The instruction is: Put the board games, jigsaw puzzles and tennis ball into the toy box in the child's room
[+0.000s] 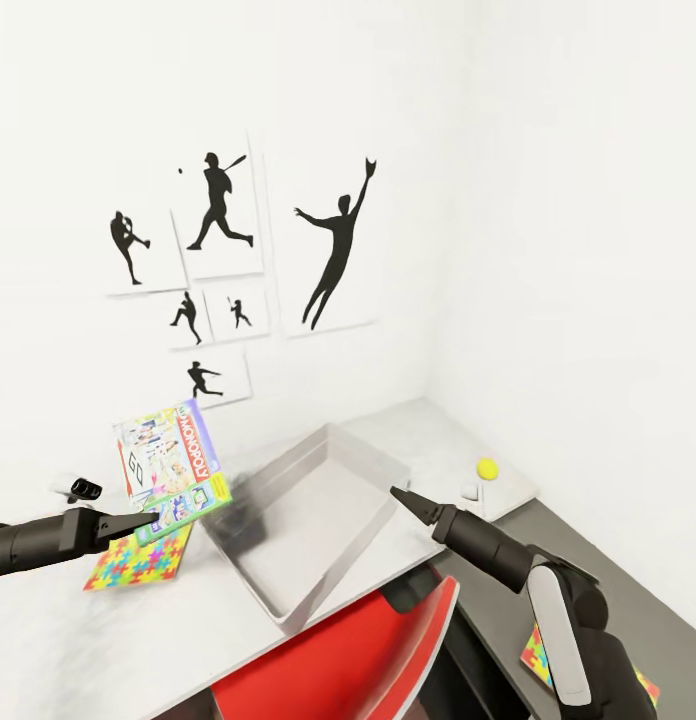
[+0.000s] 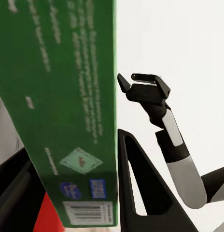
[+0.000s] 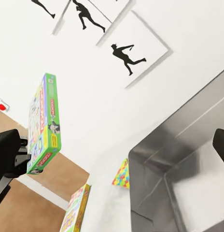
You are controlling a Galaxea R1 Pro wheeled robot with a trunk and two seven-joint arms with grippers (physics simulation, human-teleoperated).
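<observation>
My left gripper (image 1: pixel 148 520) is shut on a green-edged board game (image 1: pixel 185 508), held in the air left of the toy box (image 1: pixel 288 590). Its green back (image 2: pixel 68 96) sits between my fingers (image 2: pixel 136 193). The held board game (image 3: pixel 43 128) stands on edge in the right wrist view. It is marked Monopoly. One jigsaw puzzle (image 1: pixel 138 565) lies under my left gripper. The tennis ball (image 1: pixel 487 468) rests at the table's far right corner. My right gripper (image 1: pixel 396 490) hovers open and empty over the toy box's right rim.
A red chair (image 1: pixel 358 650) stands against the table's front edge below the toy box. Right of the table a low dark cabinet (image 1: pixel 628 570) carries another jigsaw puzzle (image 1: pixel 536 650), partly behind my right arm. A small white object (image 1: pixel 470 492) sits by the ball. Another flat game box (image 3: pixel 76 210) lies left of the jigsaw puzzle (image 3: pixel 121 175) in the right wrist view.
</observation>
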